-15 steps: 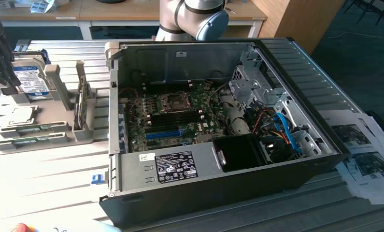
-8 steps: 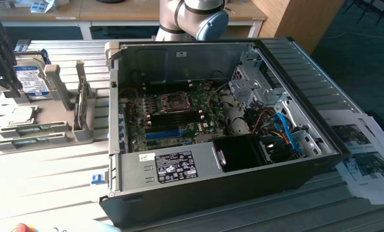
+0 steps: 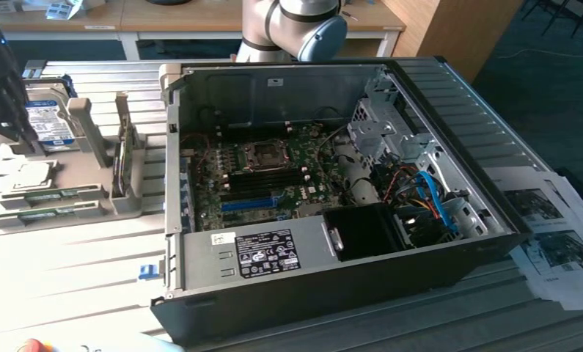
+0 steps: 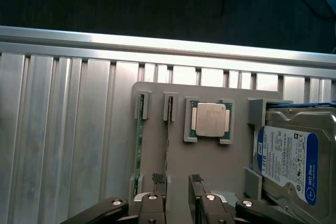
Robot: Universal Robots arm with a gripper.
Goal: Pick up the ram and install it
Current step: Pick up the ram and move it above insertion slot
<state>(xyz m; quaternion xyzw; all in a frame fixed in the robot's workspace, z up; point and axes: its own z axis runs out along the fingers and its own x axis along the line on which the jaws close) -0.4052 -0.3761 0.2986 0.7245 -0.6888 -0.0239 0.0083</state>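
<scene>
Hovering over the grey tray [image 4: 210, 163], our gripper [image 4: 177, 182] stood partly open, gripping nothing, near the ram [image 4: 139, 150]; the hard drive [image 4: 294, 171] label read "WD Blue".

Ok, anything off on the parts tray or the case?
Nothing broken or spilled. Both ram sticks stand on edge in their slots in the tray, the processor lies flat in its pocket, the hard drive is in its cradle. Only oddity: loose printed sheets by the case, exterior view's right.
</scene>
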